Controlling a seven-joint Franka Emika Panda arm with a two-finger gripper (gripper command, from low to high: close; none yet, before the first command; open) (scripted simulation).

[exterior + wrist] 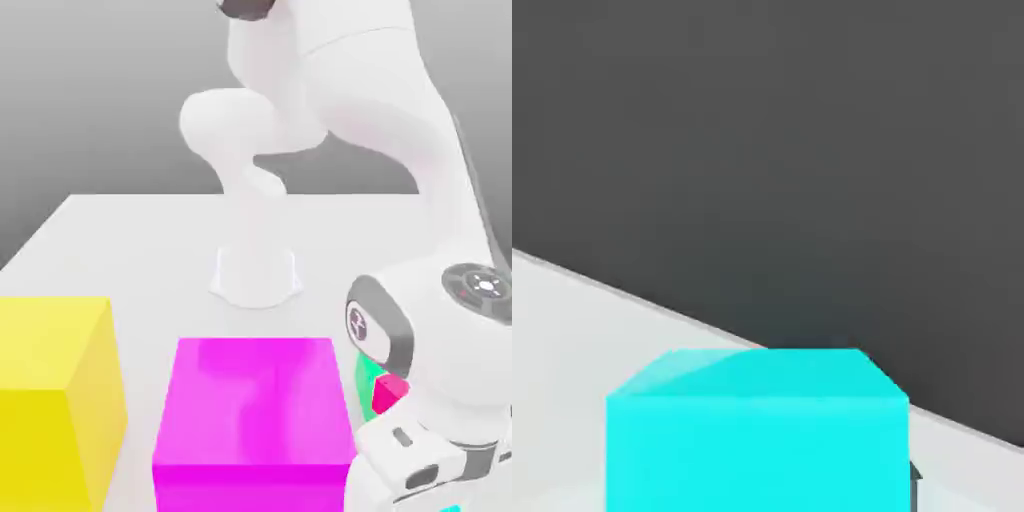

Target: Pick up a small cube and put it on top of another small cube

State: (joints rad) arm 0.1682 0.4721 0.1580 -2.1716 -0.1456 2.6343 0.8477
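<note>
Small cyan cube point(757, 440) close up on white table point(572, 320), dark backdrop behind

A big glossy magenta block point(255, 415) and a big yellow block point(55, 395) stand side by side, with only a narrow lane between them. The white surface point(130, 240) behind them lies open up to the arm's round base point(256, 275). A small pink-red cube point(389, 392) sits wedged between the magenta block and the arm's wrist.

Two big blocks point(55, 400) point(255, 425) side by side on the table point(140, 240), arm base point(256, 275) behind them, small cube point(757, 435) near the table edge
</note>
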